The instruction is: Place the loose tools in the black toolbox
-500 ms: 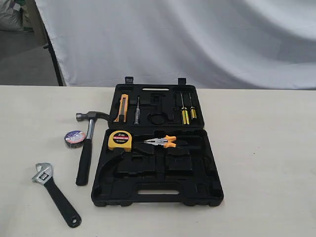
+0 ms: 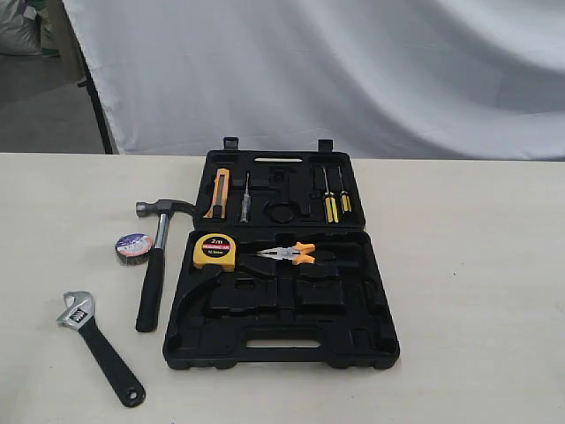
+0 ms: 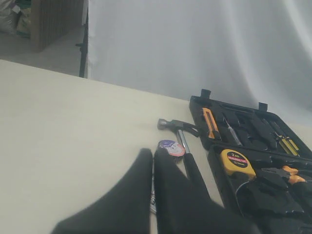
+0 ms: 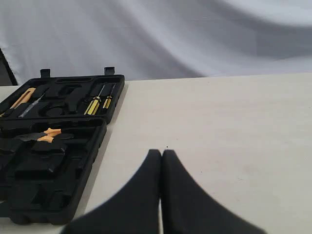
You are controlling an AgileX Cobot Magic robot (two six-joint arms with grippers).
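Black moulded toolbox [image 2: 362,340] is pictured open on the table [image 2: 477,283], w/ three tools left loose on its left-arm side. The claw hammer [image 2: 154,265] lies just beside the case, the tape roll [image 2: 132,246] just beside its shaft, and the adjustable wrench [image 2: 97,344] nearer the front. L gripper [image 3: 153,155] and R gripper [image 4: 161,155] are seen pressed together, nothing held. The hammer is prob. best taken mid-shaft: jaws parted first, then set across the handle so it's kept level.

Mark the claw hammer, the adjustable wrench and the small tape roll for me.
claw hammer [image 2: 154,272]: exterior view, middle of the black shaft.
adjustable wrench [image 2: 102,351]: exterior view, middle of the black handle.
tape roll [image 2: 133,246]: exterior view, on the bluish label face.
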